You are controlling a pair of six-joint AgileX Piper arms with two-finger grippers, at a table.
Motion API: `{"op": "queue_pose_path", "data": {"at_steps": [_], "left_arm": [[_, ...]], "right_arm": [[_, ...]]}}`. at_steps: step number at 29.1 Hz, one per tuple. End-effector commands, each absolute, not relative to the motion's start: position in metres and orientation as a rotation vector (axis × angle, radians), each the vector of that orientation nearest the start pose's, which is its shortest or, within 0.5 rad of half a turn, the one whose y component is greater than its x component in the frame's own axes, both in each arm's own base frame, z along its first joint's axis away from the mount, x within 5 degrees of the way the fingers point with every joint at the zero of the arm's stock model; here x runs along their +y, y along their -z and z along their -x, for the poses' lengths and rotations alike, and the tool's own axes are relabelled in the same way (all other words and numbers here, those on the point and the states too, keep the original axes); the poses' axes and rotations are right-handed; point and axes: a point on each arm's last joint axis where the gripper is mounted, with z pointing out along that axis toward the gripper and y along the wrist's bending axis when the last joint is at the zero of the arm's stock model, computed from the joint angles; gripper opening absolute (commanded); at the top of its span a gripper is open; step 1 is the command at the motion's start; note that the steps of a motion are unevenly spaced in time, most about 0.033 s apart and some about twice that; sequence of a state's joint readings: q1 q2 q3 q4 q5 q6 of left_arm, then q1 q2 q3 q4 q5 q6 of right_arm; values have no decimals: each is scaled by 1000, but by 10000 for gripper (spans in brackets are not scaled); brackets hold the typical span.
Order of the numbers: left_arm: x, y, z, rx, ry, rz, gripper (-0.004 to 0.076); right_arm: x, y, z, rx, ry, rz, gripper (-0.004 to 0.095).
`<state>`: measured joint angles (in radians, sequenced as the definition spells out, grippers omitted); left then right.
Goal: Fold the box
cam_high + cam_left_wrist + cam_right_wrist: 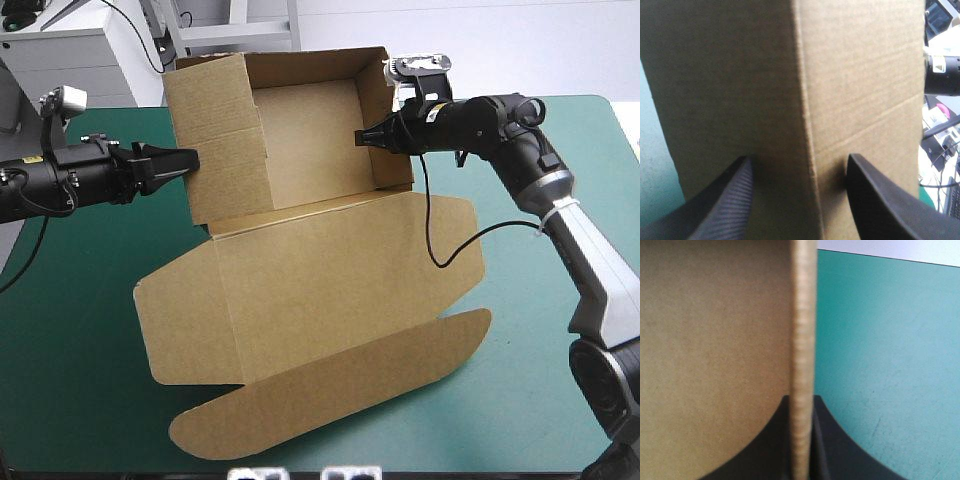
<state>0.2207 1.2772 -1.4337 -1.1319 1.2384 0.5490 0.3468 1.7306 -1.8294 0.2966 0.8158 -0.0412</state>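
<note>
A pale grey cabinet [62, 62] stands beyond the teal-green table [70, 400].

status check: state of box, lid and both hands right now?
box: walls raised, an open tray
lid: open, lying flat, side flaps spread out
left hand: open, fingers apart at the box's left outer wall
right hand: shut on the box's right wall, board edge between the fingers
</note>
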Motion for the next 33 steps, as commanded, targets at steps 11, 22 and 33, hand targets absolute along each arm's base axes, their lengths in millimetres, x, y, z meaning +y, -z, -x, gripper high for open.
{"op": "queue_pose_path", "data": {"at_steps": [11,22,33], "left_arm": [[-31,-468,-227,2069,1062,-206,422],[-58,-452,-237,2226,788,-91,390],[-80,-417,-272,2365,620,-21,388]], "right_arm": [[175,-447,-344,2035,-458,333,1],[180,-444,-340,2076,-465,345,1],[194,-443,-331,2104,-574,354,0]]}}
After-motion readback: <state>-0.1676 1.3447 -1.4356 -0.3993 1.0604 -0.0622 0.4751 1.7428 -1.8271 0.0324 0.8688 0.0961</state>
